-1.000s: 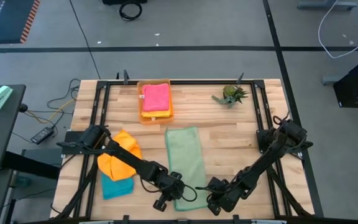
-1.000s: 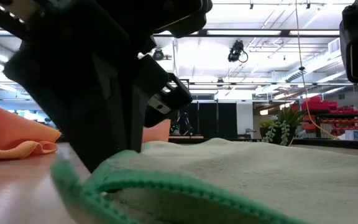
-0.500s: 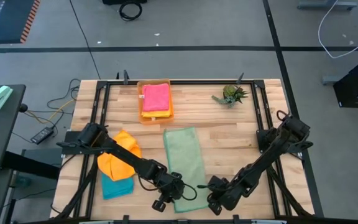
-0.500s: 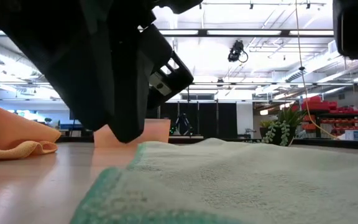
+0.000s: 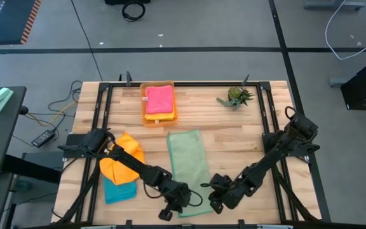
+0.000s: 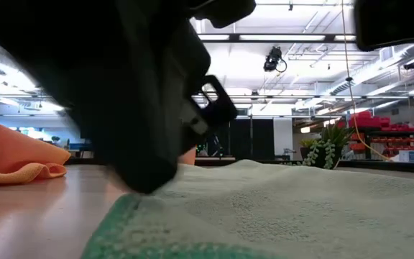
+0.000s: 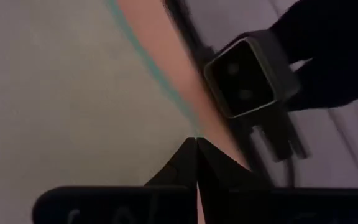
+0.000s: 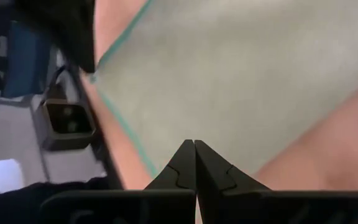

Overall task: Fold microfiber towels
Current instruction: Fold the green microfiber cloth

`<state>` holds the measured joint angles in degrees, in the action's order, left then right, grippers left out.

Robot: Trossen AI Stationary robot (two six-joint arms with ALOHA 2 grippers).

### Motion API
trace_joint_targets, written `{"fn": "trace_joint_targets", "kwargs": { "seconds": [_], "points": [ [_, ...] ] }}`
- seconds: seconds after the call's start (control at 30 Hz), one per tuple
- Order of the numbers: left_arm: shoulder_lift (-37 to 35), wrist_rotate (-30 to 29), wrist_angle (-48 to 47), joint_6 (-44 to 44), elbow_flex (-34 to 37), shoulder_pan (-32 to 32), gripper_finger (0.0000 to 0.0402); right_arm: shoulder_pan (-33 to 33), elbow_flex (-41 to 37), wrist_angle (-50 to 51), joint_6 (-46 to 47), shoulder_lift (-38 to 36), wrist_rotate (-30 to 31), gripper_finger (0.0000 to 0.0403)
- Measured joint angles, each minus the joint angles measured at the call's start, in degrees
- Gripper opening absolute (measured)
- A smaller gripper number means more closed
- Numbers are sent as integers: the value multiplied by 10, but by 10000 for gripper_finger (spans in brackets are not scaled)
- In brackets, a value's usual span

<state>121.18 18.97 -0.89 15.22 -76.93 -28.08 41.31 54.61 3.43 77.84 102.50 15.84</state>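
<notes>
We find both tools at the counter's (image 5: pixel 246 137) near edge. The left tool (image 5: pixel 182 202) is shut and empty above the near corner of the sage green towel (image 5: pixel 189 162); the right tool (image 5: pixel 216 196) is shut and empty above its near right edge. Left lie the orange towel (image 5: pixel 121 160) on the teal towel (image 5: pixel 119 189). Far: pink towel (image 5: pixel 159 98) in the tray (image 5: pixel 146 119), plant (image 5: pixel 236 97).
</notes>
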Motion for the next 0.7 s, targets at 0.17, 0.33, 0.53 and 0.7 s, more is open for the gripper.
{"fn": "trace_joint_targets", "kwargs": {
  "seconds": [0.17,0.33,0.53,0.7],
  "points": [
    [17,20,9,42,0,2,11,-66,0,17,-85,0,-2,2],
    [17,24,16,69,-1,-7,9,-133,-9,30,-152,0,-47,2],
    [11,49,-6,82,-1,-15,6,-163,-57,16,-162,-1,-80,2],
    [-51,-52,-128,33,-1,-11,4,-158,-80,-34,-188,-4,-85,2]
  ]
}}
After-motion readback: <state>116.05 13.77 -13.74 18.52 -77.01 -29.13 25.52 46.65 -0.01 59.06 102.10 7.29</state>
